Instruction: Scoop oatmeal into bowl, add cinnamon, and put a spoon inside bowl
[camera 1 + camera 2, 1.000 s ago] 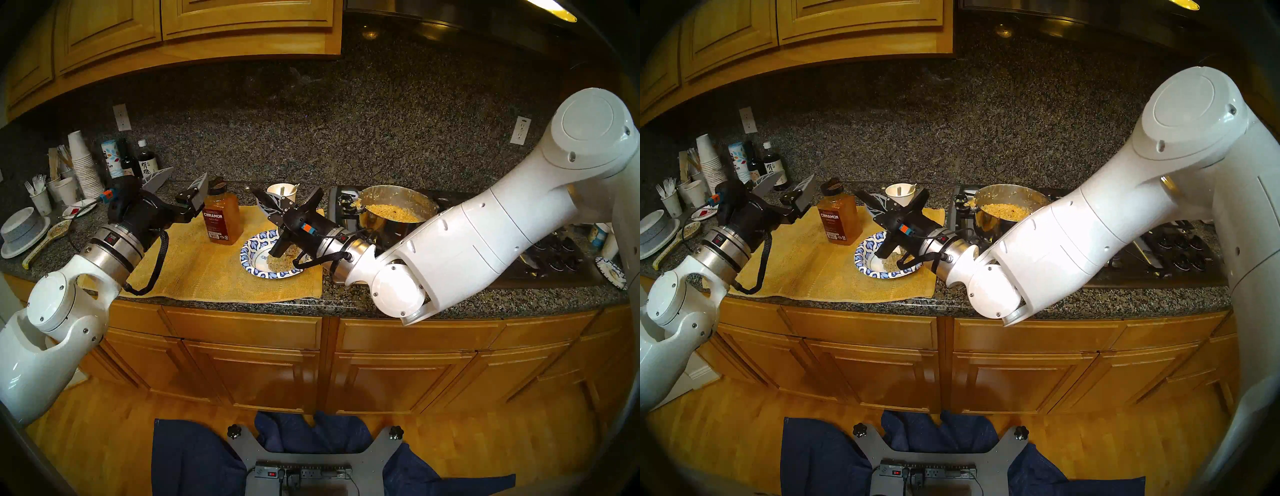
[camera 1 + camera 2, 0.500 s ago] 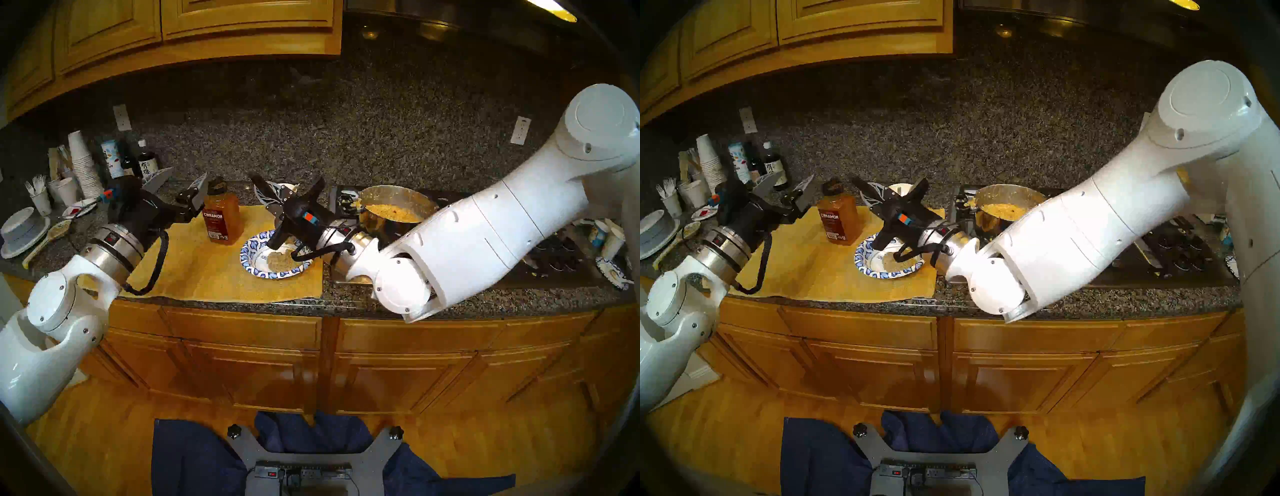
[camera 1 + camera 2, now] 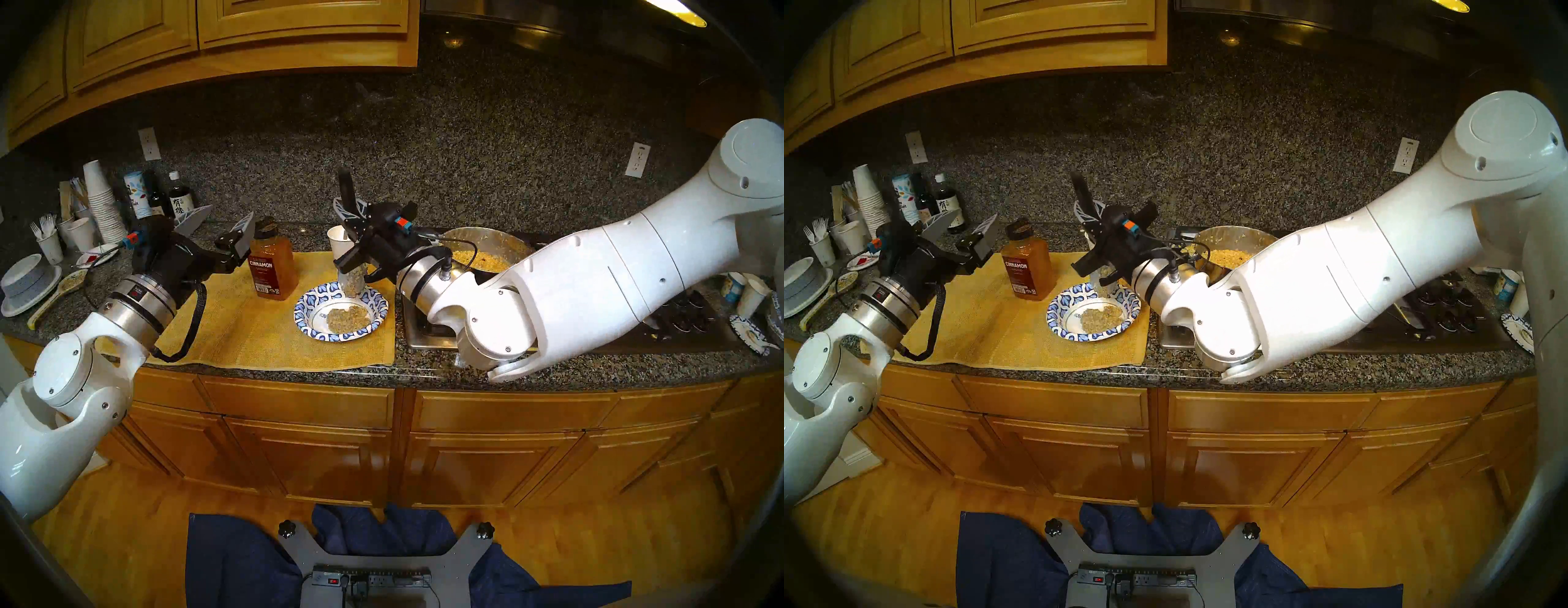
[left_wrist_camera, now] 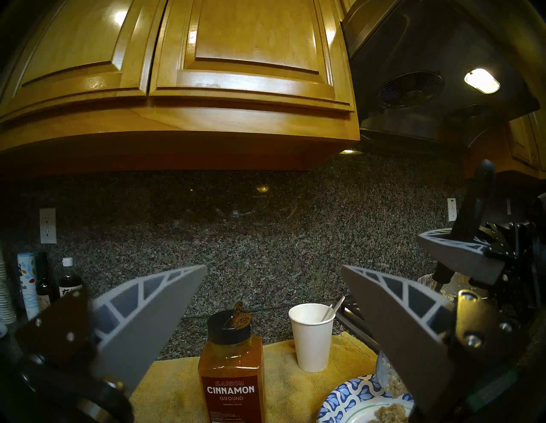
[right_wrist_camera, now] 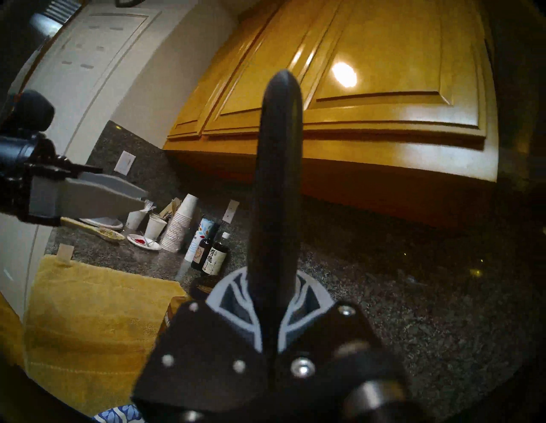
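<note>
A cloth lies on the table. On it, the bowl sits toward the right with oatmeal inside; the cinnamon stands just left of and behind the bowl. A paper cup holding the spoon stands behind the bowl. A pot of oatmeal sits on the stove to the right. Stacked cups and bottles crowd the far left.

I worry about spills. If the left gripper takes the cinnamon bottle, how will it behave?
The cinnamon bottle looks nearly full, so probably weighty for its size. Tall on a soft yellow towel, it may tip if pushed high. Its flip lid stands open, so tilting could spill powder.
</note>
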Tool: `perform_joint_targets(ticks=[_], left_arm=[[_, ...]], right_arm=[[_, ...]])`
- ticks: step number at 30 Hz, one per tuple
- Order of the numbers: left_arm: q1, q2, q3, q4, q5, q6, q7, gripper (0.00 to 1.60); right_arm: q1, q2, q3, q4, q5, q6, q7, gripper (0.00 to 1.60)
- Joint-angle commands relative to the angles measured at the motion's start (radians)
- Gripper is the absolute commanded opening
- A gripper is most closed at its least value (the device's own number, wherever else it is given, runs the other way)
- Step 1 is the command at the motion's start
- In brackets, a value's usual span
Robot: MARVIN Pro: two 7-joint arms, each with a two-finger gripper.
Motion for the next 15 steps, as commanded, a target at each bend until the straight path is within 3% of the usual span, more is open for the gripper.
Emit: perform_joint_targets(ticks=[1,4,6,9,15], left_arm=[[-0.018,0.001,-0.022,-0.012,0.002,-0.011,0.0,1.6],[-0.018,0.001,-0.022,-0.012,0.002,-0.012,-0.001,1.6],[-0.018,0.001,-0.022,-0.012,0.002,-0.012,-0.001,1.6],[-0.018,0.001,-0.022,-0.012,0.002,-0.012,-0.001,1.6],[-0.018,0.001,-0.022,-0.012,0.002,-0.012,-0.001,1.6]], right_arm=[[0.009,0.074,0.088,0.004,0.152,-0.085,-0.02,0.0],[0.001,0.098,0.117,-0.006,0.268,-0.12,0.047,0.0],[-0.001,0.104,0.123,-0.01,0.297,-0.127,0.064,0.0],[-0.01,0.131,0.149,-0.031,0.422,-0.133,0.13,0.0],[-0.025,0.171,0.194,-0.059,0.551,-0.133,0.187,0.0]])
